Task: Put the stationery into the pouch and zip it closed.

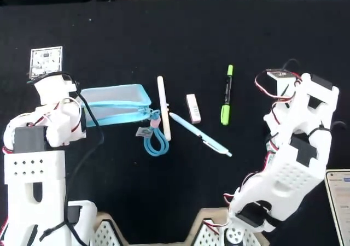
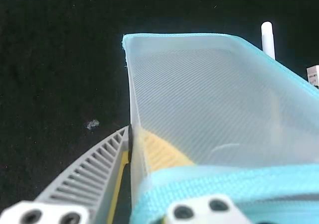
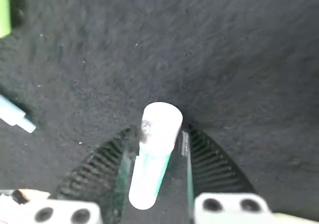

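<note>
translucent pouch (image 1: 115, 105) with light blue trim lies on the black desk at left. one short end is pinched in the left end effector (image 2: 130, 134). a blue loop strap (image 1: 156, 142) trails off its right corner. a long cream stick pen (image 1: 163, 106) lies just beside the pouch's right end, pointing away from the arms, with its near end touching the strap. a light blue pen (image 1: 199, 135) lies diagonal, starting near the cream pen. a small white eraser (image 1: 193, 108) lies just above the blue pen. a green highlighter (image 1: 226, 95) lies further right, apart from the eraser, roughly parallel to the cream pen. a white tube with a green stripe (image 3: 154, 154) lies between the open fingers of the right end effector (image 3: 158, 132), on the desk.
</note>
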Robot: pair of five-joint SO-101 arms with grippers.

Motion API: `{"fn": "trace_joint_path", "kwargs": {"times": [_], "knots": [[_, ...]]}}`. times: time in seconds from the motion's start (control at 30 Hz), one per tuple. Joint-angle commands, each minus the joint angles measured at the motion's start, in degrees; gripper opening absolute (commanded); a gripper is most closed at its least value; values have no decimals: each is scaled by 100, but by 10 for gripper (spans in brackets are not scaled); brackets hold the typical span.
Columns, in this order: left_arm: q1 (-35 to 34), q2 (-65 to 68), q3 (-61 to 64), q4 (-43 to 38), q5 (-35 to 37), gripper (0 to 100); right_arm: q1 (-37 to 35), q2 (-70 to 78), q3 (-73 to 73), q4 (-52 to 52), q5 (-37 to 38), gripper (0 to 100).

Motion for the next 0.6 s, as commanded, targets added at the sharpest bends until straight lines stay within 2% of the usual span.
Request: {"fn": "trace_joint_path", "kwargs": {"times": [0.0, 0.37, 0.57], "knots": [[-84, 26, 198, 9, 79, 30, 158, -22, -215, 44, 97, 127], [-84, 26, 198, 18, 79, 30, 246, -40, 224, -527, 105, 125], [-84, 26, 198, 18, 79, 30, 281, -66, 198, -563, 88, 10]]}}
